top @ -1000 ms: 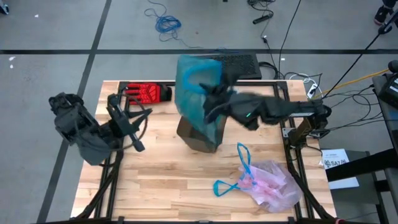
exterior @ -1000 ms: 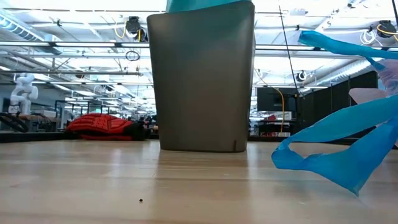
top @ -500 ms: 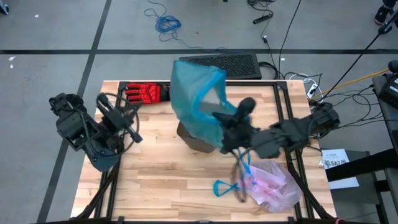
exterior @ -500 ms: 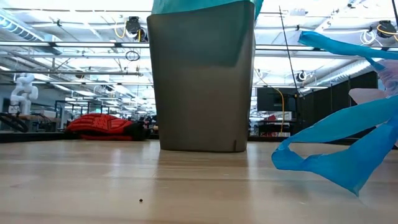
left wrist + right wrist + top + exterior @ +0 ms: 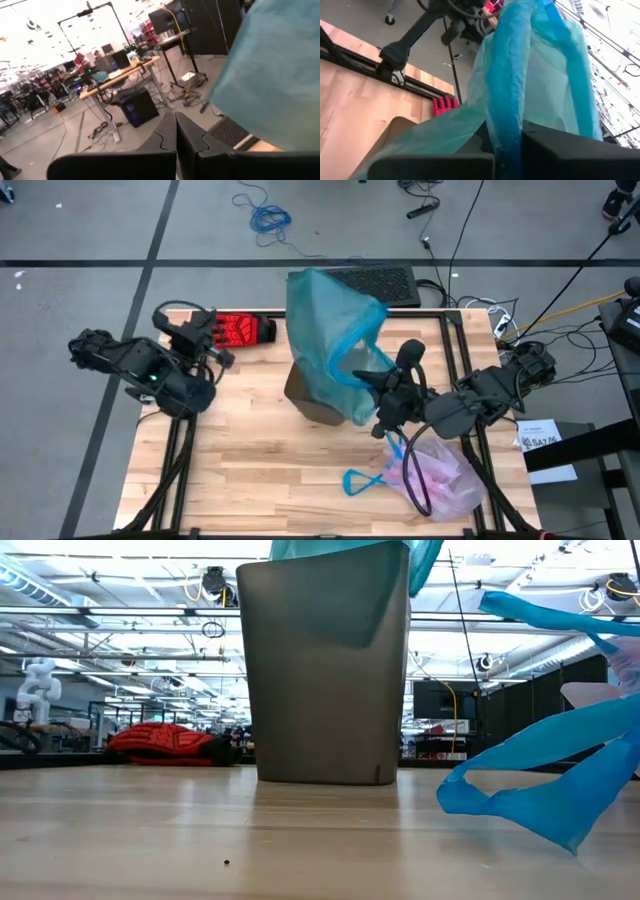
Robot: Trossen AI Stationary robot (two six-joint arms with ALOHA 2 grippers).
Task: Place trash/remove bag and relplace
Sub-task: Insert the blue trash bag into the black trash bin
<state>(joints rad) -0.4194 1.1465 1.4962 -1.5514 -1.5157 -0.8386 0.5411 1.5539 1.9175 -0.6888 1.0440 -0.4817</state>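
Right gripper [image 5: 385, 402] clamped on the teal bag's [image 5: 325, 330] blue drawstring [image 5: 507, 107], seen threaded between the fingers in the right wrist view only; from above, hidden under the arm, just beside the bin [image 5: 308, 398]; left gripper [image 5: 205, 340] pressed shut on nothing, near the red glove [image 5: 238, 329]; fingers [image 5: 167, 137] meeting, per its wrist view. Low view: bin [image 5: 325, 665] upright, teal plastic over its rim, neither gripper shown. Bin interior hidden by the teal bag. Pink bag [image 5: 435, 475] lying on the table [image 5: 250, 470], right front, blue loops [image 5: 365, 480] spread; contents unclear.
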